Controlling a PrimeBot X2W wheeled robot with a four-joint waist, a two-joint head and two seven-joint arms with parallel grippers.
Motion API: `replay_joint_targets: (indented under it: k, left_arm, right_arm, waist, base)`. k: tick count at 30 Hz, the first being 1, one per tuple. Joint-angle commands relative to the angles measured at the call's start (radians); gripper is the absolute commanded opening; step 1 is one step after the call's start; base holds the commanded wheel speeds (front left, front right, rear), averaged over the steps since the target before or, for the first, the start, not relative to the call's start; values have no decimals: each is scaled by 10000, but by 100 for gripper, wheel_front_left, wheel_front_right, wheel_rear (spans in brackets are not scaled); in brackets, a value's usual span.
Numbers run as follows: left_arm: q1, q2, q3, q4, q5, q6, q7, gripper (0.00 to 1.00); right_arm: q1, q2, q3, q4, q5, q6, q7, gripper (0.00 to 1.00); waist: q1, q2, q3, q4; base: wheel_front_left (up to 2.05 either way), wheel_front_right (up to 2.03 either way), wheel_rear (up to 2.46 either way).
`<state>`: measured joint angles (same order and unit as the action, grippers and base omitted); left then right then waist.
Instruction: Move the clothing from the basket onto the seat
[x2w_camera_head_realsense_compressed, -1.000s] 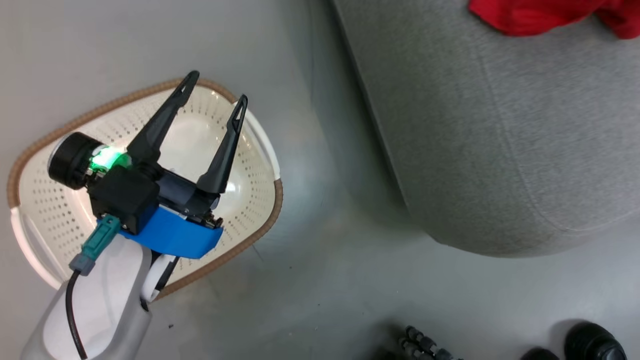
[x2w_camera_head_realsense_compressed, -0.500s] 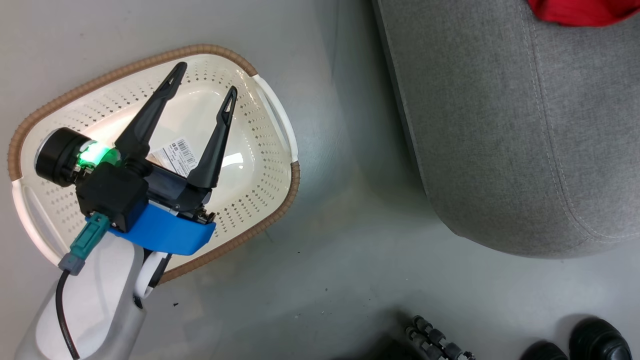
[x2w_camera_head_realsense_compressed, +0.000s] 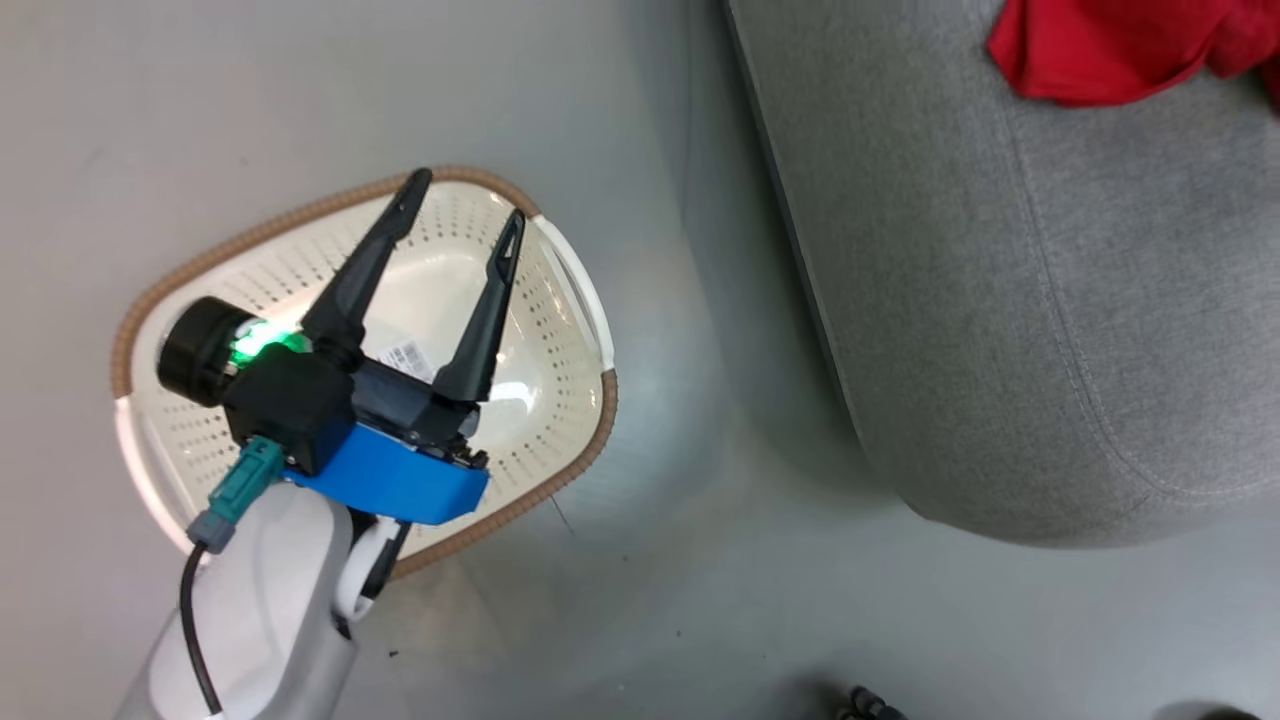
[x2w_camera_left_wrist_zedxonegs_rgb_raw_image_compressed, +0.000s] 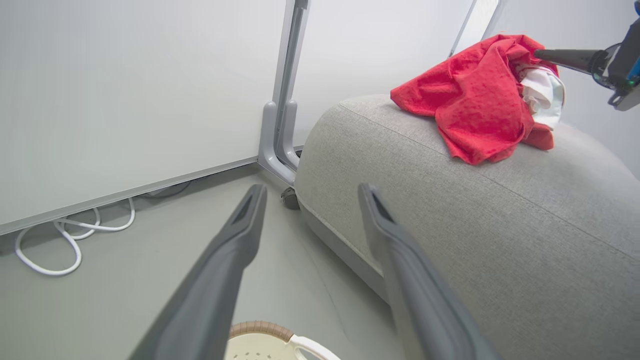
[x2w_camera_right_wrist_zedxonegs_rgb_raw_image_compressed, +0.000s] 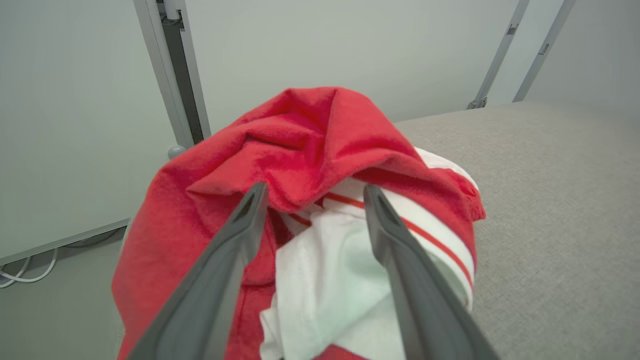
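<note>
A grey upholstered seat (x2w_camera_left_wrist_zedxonegs_rgb_raw_image_compressed: 500, 225) with rounded edges and a stitched seam stands on a smooth grey floor (x2w_camera_head_realsense_compressed: 700, 560). On top of the seat, close to its edge nearest the pale wall panel, lies the clothing (x2w_camera_left_wrist_zedxonegs_rgb_raw_image_compressed: 475, 100). It is a crumpled heap of bright red fabric with white cloth and thin red stripes showing from inside the folds. The whole heap lies short of the seat's rounded edge.

Beside the seat, on the floor and apart from it, stands the basket (x2w_camera_head_realsense_compressed: 250, 280), cream-white and perforated, with a brown woven-look rim and white handles. Its inside shows pale walls and a barcode sticker (x2w_camera_head_realsense_compressed: 412, 358) on the bottom. A strip of bare floor runs between the basket's rim and the seat's lower edge.

The left gripper (x2w_camera_head_realsense_compressed: 468, 195) hangs above the basket, away from the seat. Its two dark fingers are spread wide with nothing between them, and their tips are over the basket's rim on the side facing the seat.

The right gripper (x2w_camera_right_wrist_zedxonegs_rgb_raw_image_compressed: 315, 188) is over the seat at the clothing. Its fingers stand well apart, one on each side of a red fold and the white cloth, released rather than pinching. From the left wrist view, one of its fingertips reaches the top of the heap.

Beyond the seat's end, a grey metal post (x2w_camera_left_wrist_zedxonegs_rgb_raw_image_compressed: 282, 115) rises from the floor against the wall panel. A looped white cable (x2w_camera_left_wrist_zedxonegs_rgb_raw_image_compressed: 50, 260) lies along the panel's base, farther from the seat.
</note>
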<state>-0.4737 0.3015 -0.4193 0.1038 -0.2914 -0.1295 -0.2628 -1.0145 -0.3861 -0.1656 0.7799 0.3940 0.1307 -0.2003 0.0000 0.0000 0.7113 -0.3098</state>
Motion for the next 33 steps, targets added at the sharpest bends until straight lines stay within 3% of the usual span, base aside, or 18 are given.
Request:
replay_joint_targets:
  k: [1,11,17,33]
  left_arm:
    - [114,-154,48,92,-81,-19,-30,100]
    - [1270,-1199,445,823,-541,-19,-30,100]
    - [2258,-1597,1164,1154,-624,-19,-30,100]
    - [3775,-1944,2484,2023,-938,-19,-30,100]
  right_arm:
    - [329,-28,88,-58,-103,1,20,100]
    - [2622,-57,696,-1100,-243,1,321,100]
    - [4220,455,891,-1969,-472,1,467,100]
    - [7859,1858,1444,-4740,-1050,1,1109,100]
  waist:
    - [0,0,-712,293]
    - [0,0,-3340,1226]
    - [0,0,-4656,1661]
    - [0,0,-6447,3198]
  base:
    - [0,0,0]
    - [0,0,0]
    - [0,0,0]
    - [0,0,0]
